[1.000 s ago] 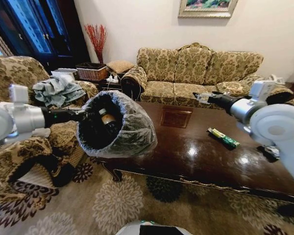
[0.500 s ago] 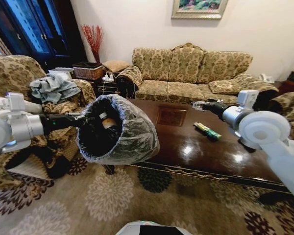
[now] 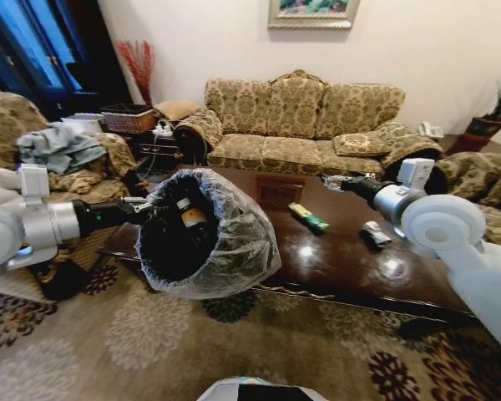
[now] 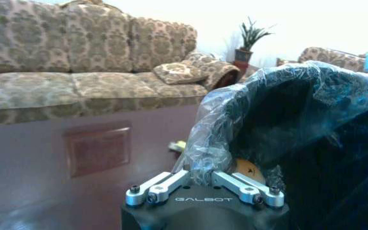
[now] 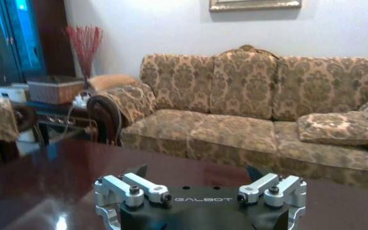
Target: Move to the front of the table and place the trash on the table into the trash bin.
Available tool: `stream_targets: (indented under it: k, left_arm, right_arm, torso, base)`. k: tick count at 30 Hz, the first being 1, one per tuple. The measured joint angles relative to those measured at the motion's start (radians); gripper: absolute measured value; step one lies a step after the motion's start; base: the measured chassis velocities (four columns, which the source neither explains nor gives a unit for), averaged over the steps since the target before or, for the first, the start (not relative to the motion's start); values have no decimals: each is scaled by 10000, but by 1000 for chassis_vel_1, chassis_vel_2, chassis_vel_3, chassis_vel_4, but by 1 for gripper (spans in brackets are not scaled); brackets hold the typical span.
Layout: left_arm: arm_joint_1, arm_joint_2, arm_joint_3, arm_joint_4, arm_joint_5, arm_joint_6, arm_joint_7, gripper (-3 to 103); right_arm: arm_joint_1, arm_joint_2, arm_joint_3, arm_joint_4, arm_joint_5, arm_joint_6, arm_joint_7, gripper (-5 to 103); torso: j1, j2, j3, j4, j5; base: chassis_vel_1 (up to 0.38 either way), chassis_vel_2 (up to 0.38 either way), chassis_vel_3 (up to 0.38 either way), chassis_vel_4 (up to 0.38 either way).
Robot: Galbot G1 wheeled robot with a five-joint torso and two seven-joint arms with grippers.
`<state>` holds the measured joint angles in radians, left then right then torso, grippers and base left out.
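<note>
My left gripper (image 3: 142,205) is shut on the rim of the trash bin (image 3: 207,238), a black bin lined with a grey plastic bag. It holds the bin tipped in the air off the table's (image 3: 351,259) left front corner. A tan bottle (image 3: 190,215) lies inside the bin. In the left wrist view the gripper (image 4: 200,176) pinches the bag's rim (image 4: 217,124). On the table lie a green-yellow packet (image 3: 307,218) and a silver-white wrapper (image 3: 373,235). My right gripper (image 3: 328,180) hovers open above the tabletop, behind the packet, with nothing between its fingers (image 5: 137,170).
A patterned sofa (image 3: 296,117) stands behind the table, an armchair (image 3: 75,163) with a grey cloth to the left, and a wicker basket (image 3: 125,121) on a side table. A potted plant (image 3: 494,113) is at the far right. Patterned carpet (image 3: 142,342) lies in front.
The whole head view has shifted, so the camera has moved; the table sits further left and the silver-white wrapper has come into sight. Both arms have moved a little, the bin still held.
</note>
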<state>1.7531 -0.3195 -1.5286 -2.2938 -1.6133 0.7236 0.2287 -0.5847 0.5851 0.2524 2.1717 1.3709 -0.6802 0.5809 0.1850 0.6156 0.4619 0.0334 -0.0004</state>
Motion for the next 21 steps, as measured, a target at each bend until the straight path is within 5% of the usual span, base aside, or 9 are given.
stream_targets:
  k: [4, 9, 13, 17, 21]
  left_arm:
    - [41, -141, 21, -236, 44, 4, -19, 0]
    - [54, -132, 12, -317, 75, 15, -88, 0]
    - [44, 91, 56, -296, 58, 16, -212, 0]
    - [59, 229, 98, -212, 56, 5, -206, 0]
    - [201, 127, -10, -207, 57, 2, -75, 0]
  right_arm:
    - [-135, 450, -798, -974, -1620, -22, -901, 100]
    - [263, 1042, -2038, -2327, -2159, 295, -1743, 100]
    - [677, 1542, -3265, -3602, -2471, 472, -3260, 100]
    - [770, 2225, -3886, -4814, -3096, 816, -3703, 100]
    - [849, 3165, -4062, -6055, -4021, 1028, -3870, 100]
  torso:
    - [-5, 1, -3, 2, 12]
    - [-5, 0, -1, 3, 18]
    - [-2, 0, -1, 11, -26]
    - [-1, 0, 0, 17, -2]
    - [-1, 0, 0, 0, 13]
  base:
    - [-281, -304, 251, 277]
    - [-72, -145, 96, 98]
    - [0, 0, 0, 0]
    - [48, 54, 5, -24]
    - [0, 0, 0, 0]
